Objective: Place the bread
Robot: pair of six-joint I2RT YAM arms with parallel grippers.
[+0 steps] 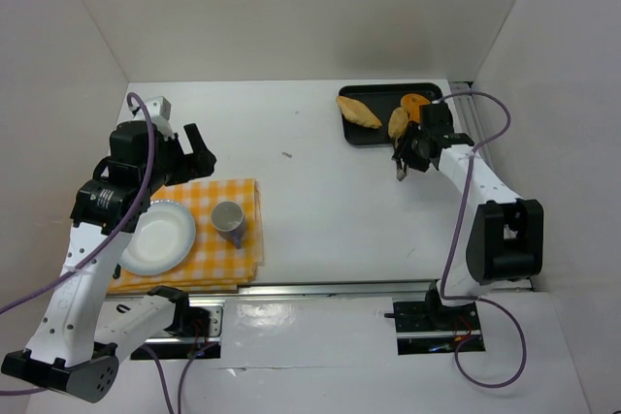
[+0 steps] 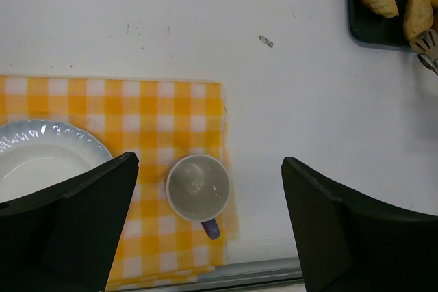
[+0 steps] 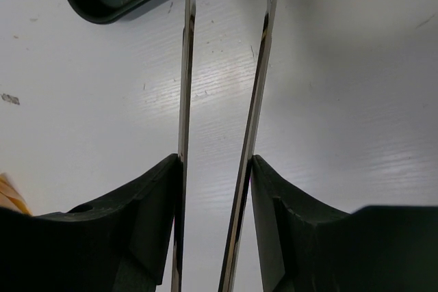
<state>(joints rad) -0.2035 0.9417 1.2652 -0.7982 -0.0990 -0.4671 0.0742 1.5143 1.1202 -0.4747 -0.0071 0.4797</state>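
Three pieces of bread lie on a black tray (image 1: 354, 133) at the back right: a long loaf (image 1: 359, 111), a smaller roll (image 1: 398, 122) and an orange-brown one (image 1: 417, 102). My right gripper (image 1: 409, 154) hovers just in front of the tray. It is part open, holding metal tongs (image 3: 186, 66), whose two arms stand apart with nothing between them over bare table. In the left wrist view the tong tips (image 2: 428, 42) show beside the roll (image 2: 416, 13). My left gripper (image 2: 211, 169) is open and empty above a yellow checked cloth (image 2: 137, 107).
On the cloth (image 1: 209, 203) stand a white plate (image 1: 155, 238) and a grey cup (image 1: 229, 218) with a blue handle. A small dark speck (image 1: 287, 153) lies mid-table. White walls close in the back and both sides.
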